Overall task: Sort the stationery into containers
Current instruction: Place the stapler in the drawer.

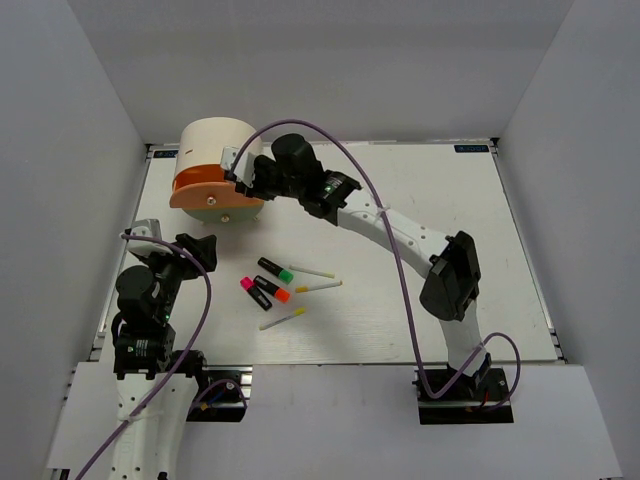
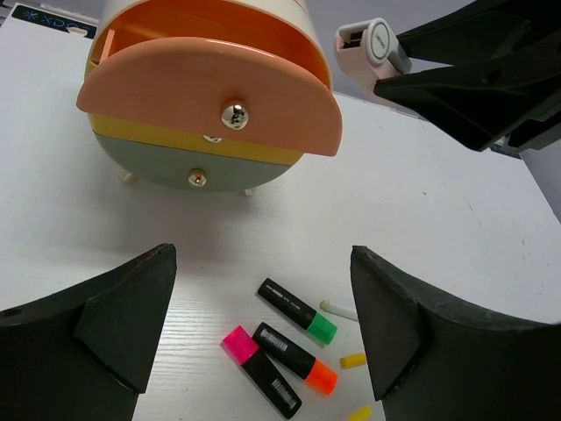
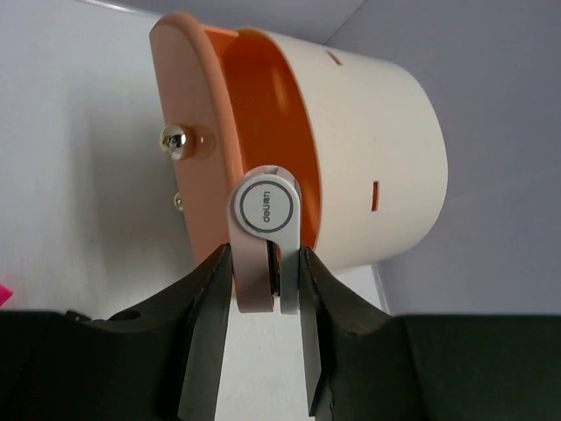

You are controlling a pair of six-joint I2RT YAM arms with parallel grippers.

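Note:
The cream drum organiser (image 1: pixel 212 140) lies at the far left, its orange top drawer (image 2: pixel 210 88) pulled open. My right gripper (image 1: pixel 242 178) is shut on the pinkish-white stapler and holds it above the open drawer (image 3: pixel 263 114); the stapler also shows in the left wrist view (image 2: pixel 372 48). My left gripper (image 2: pixel 261 254) is open and empty, near-left of the organiser. The green (image 1: pixel 276 269), orange (image 1: pixel 271 289) and pink (image 1: pixel 255 291) highlighters lie mid-table. Three thin sticks (image 1: pixel 312 271) (image 1: pixel 318 287) (image 1: pixel 282 319) lie beside them.
My right arm (image 1: pixel 400 232) reaches diagonally across the table from its base at the near right. A purple cable (image 1: pixel 385 215) arcs over it. White walls (image 1: pixel 60 200) enclose the table on the left, back and right.

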